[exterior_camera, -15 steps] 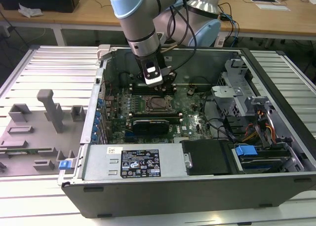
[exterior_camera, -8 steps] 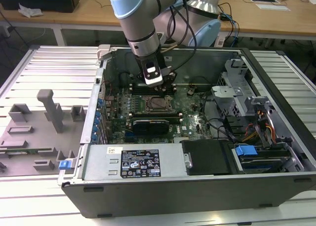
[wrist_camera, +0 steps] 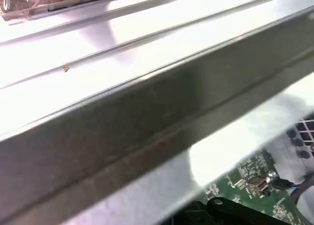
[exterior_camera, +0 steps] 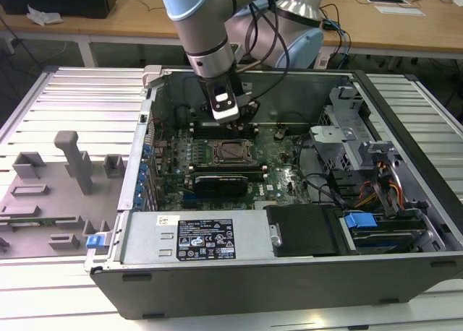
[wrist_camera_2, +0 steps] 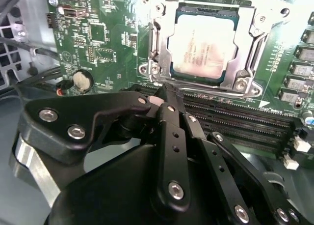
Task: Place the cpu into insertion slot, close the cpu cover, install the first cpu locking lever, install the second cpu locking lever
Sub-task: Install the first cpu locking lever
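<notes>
Patience suits the lever work, I judge: the cpu (wrist_camera_2: 203,48) sits in the insertion slot (wrist_camera_2: 244,85) under the lowered cpu cover (wrist_camera_2: 158,38), my jaws pressed together and empty just beside it over the memory slots (wrist_camera_2: 235,119), so push low, slowly.

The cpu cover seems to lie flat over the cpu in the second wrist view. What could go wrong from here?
1. The gripper, shut, stands close by the cpu cover, above the long black memory slots; a small slip could scrape the slots.
2. The cover lies over the cpu, but I cannot tell whether it is locked; if not, a nudge might lift it.
</notes>
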`<state>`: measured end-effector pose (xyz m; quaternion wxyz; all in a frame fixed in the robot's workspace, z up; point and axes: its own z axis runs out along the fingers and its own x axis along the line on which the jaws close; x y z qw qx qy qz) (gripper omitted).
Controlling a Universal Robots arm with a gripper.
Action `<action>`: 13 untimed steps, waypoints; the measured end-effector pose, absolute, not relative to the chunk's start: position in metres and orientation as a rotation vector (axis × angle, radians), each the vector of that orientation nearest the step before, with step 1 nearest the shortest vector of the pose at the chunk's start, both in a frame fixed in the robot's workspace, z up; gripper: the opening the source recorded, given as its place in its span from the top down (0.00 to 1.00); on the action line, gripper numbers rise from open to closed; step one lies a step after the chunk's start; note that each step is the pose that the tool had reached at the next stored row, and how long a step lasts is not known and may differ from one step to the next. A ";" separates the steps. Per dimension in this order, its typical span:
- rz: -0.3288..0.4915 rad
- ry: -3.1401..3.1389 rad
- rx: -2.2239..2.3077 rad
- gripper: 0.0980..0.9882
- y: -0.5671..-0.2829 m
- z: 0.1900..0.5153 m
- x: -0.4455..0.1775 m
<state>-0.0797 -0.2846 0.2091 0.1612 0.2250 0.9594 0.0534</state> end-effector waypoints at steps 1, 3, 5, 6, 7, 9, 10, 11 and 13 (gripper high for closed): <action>0.152 2.739 0.642 0.99 -0.285 0.213 -0.080; 0.152 2.739 0.642 0.99 -0.285 0.218 -0.080; 0.152 2.739 0.642 0.99 -0.285 0.223 -0.080; 0.152 2.739 0.642 0.99 -0.285 0.227 -0.080; 0.152 2.739 0.642 0.99 -0.285 0.230 -0.080; 0.152 2.739 0.642 0.99 -0.285 0.237 -0.080; 0.152 2.739 0.642 0.99 -0.285 0.239 -0.080; 0.153 2.739 0.642 0.99 -0.285 0.241 -0.080; 0.153 2.739 0.642 0.99 -0.285 0.241 -0.080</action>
